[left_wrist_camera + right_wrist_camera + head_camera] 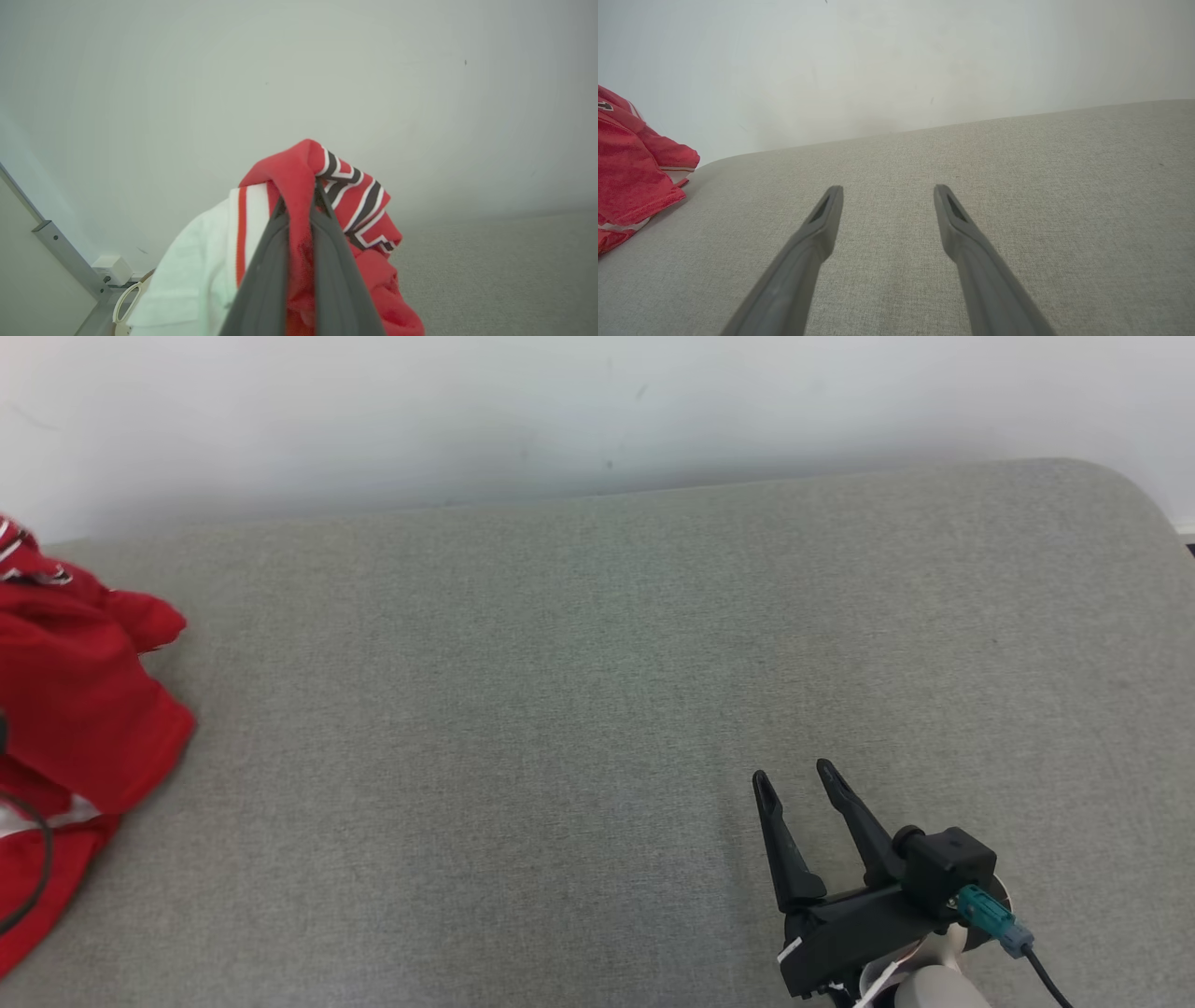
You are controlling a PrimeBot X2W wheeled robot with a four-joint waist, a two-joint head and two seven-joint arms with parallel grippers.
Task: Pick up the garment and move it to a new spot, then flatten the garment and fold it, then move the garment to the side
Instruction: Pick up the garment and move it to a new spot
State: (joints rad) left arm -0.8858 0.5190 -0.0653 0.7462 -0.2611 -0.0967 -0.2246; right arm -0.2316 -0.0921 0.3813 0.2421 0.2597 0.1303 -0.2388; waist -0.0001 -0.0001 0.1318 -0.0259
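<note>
The garment (65,709) is a red jersey, bunched at the left edge of the grey cushioned surface (560,709) in the head view. In the left wrist view my left gripper (299,205) is shut on a fold of the garment (294,172); red cloth with black, white-edged striping and a white part hangs around the two fingers. My right gripper (794,779) hovers open over the surface at the lower right, nothing between its fingers. The right wrist view shows the right gripper (887,191) open and the garment (630,182) far to the left.
A pale wall (597,411) runs along the back of the surface. The surface's rounded corner (1139,495) is at the far right. In the left wrist view, a metal frame bar (65,252) and a white box (112,268) sit at the lower left.
</note>
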